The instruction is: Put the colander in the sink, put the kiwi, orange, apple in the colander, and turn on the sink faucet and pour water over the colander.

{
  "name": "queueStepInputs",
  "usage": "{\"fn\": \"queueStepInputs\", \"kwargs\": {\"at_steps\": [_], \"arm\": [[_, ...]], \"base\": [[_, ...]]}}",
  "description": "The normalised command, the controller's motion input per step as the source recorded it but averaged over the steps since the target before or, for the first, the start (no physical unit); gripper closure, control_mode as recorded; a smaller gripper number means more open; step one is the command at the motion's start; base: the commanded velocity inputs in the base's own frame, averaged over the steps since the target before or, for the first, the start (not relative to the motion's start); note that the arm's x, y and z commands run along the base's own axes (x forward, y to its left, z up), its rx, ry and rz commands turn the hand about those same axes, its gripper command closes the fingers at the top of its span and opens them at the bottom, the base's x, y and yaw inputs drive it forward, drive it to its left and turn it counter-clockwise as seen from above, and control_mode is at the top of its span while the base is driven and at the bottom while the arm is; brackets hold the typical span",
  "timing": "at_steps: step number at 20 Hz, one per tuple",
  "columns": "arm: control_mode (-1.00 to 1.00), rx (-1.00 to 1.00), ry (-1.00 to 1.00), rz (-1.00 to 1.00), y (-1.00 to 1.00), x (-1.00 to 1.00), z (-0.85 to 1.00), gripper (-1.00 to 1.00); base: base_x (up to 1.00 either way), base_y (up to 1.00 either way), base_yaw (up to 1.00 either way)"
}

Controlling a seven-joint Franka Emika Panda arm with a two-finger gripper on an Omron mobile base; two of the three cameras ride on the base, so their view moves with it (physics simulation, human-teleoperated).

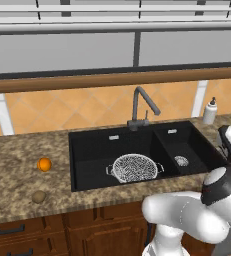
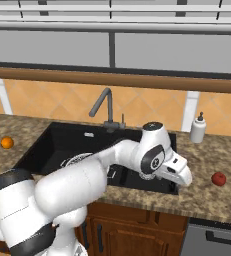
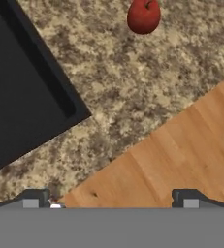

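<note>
Hand [image 3: 111, 199] w/ fingers wide apart, nothing held; apple [image 3: 143, 15] sits at top centre of hand view, straight ahead on worktop [image 3: 133, 87].

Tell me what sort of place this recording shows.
A rendered home kitchen, it seems: a black double sink with a gooseneck faucet set in a speckled stone counter, orange wall tiles behind and wooden cabinets below.

One colander [image 1: 134, 167] in one double sink [image 1: 87, 145]. One orange [image 1: 44, 164], one kiwi [image 1: 38, 197], one apple [image 2: 218, 179], one faucet [image 1: 139, 107], one soap bottle [image 1: 209, 111].
</note>
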Motion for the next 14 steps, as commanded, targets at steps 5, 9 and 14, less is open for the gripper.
{"fn": "queueStepInputs", "kwargs": {"at_steps": [5,9,14], "arm": [[-1.00,0.10,-0.01,-0.09,-0.84,0.42,0.00,-1.00],[-1.00,0.14,0.00,-0.06,-0.79,0.52,0.00,-1.00],[-1.00,0.16,0.00,-0.03,-0.75,0.55,-0.04,-1.00]], "base": [[0.00,0.00,0.00],[0.00,0.00,0.00],[0.00,0.00,0.00]]}}
